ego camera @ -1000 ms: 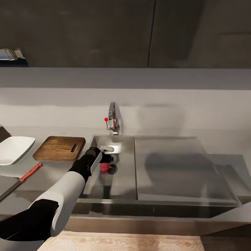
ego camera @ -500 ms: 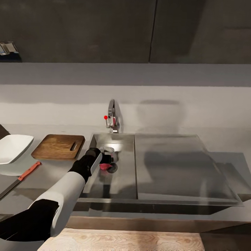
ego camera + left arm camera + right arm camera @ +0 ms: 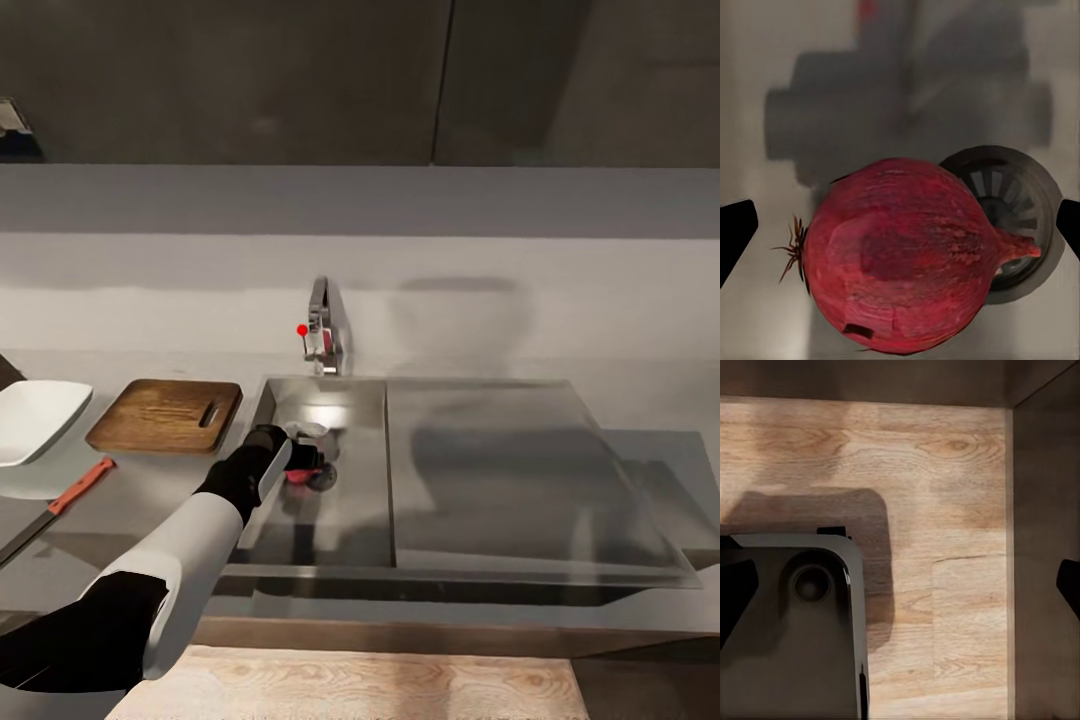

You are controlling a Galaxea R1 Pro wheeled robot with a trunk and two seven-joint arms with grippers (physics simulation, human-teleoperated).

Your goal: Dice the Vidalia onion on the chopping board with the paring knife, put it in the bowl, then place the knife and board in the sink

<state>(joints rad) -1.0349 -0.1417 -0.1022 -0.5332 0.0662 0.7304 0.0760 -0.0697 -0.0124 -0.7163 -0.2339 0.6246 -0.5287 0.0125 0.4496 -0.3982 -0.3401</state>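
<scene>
task barely begun: round pinkish-red vidalia onion (image 3: 900, 255) lies in the stainless steel sink (image 3: 360, 520) beside its drain (image 3: 1009, 214), left tool (image 3: 900, 225) spread either side of it, untouched; picking up, dicing, bowling and sinking knife and board all remain.

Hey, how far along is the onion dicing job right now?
Nothing is finished yet. The Vidalia onion lies in the sink beside the drain, with the left gripper open around it, fingers either side, not closed. Left to do: lift it out, dice it on the chopping board with the paring knife, fill the bowl, then sink knife and board.
</scene>
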